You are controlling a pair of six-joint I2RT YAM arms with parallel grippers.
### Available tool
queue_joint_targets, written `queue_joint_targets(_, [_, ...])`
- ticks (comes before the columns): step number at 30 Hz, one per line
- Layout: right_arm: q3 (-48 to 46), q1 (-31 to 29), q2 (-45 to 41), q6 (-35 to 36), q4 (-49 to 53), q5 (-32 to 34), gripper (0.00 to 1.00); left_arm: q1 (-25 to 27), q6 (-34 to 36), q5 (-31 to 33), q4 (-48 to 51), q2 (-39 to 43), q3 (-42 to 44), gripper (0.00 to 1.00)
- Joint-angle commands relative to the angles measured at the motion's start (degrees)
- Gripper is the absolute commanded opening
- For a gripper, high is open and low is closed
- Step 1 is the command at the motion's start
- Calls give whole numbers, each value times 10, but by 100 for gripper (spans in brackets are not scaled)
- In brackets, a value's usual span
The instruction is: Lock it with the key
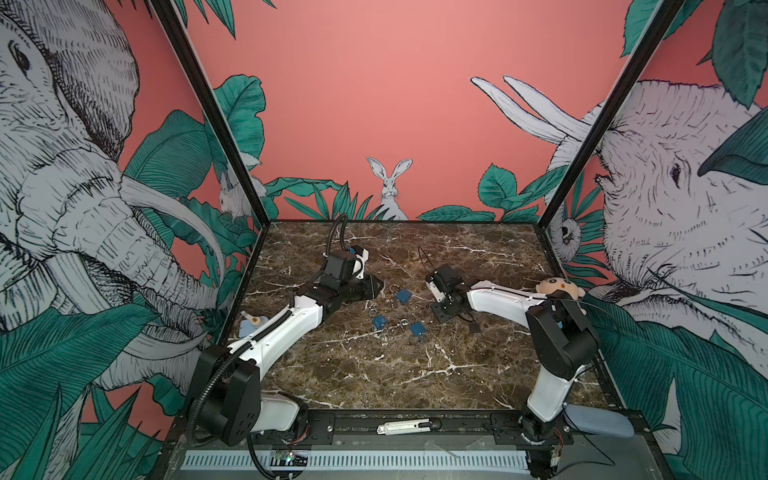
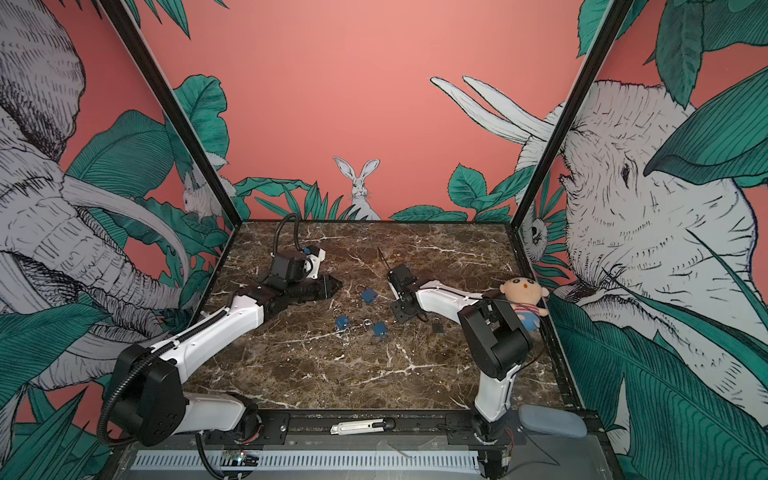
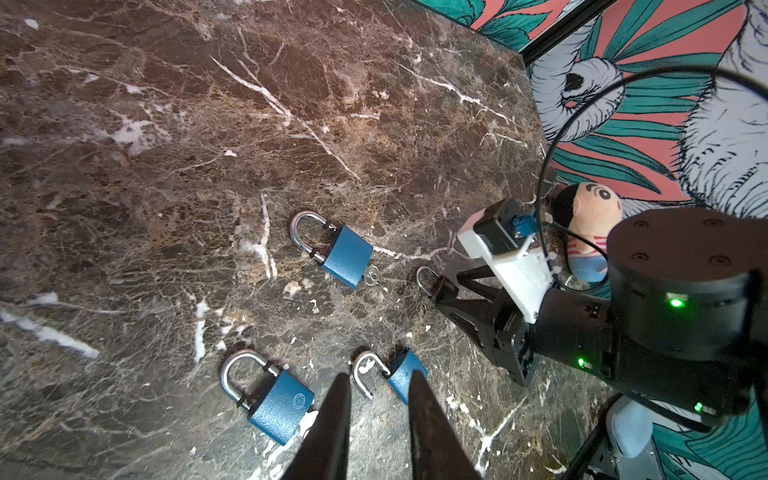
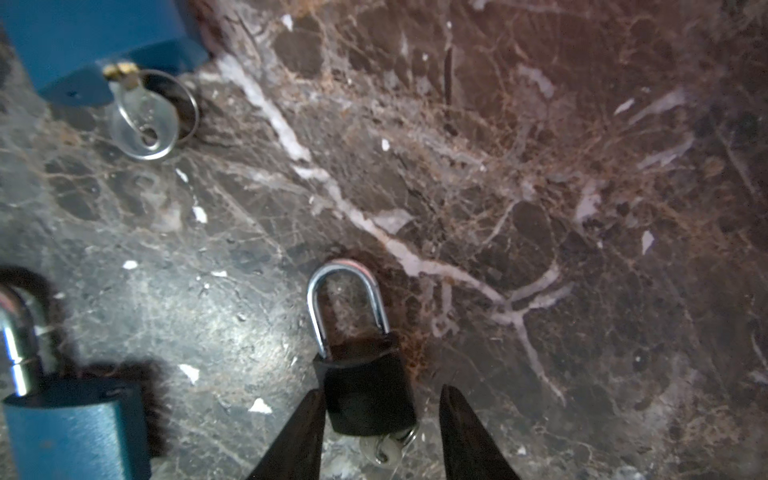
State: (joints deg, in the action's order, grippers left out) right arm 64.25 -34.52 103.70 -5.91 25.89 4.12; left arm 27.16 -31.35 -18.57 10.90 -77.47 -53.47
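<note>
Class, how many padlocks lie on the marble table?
4. Three blue padlocks cluster mid-table; one black padlock lies between the right gripper's fingers. Others may hide beneath the arms.

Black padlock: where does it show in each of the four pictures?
Top view: black padlock, right of the blue padlocks.
Top view: black padlock, same place.
Left wrist: only its shackle, at the right gripper tip.
Right wrist: between that gripper's fingers.
Shared landmark: the right gripper.
</note>
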Motion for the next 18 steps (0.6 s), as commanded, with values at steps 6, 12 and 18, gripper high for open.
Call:
queue_joint_targets(6, [12,-6,25,10,-2,9,45,-5,-1,-6,8,-9,-8,27])
queue_joint_targets(12, [18,-8,33,13,2,3,41,-5,-3,-13,6,-16,-14,27])
queue_joint_targets(18, [22,-8,43,14,5,3,33,-6,-5,-13,9,-14,-14,27])
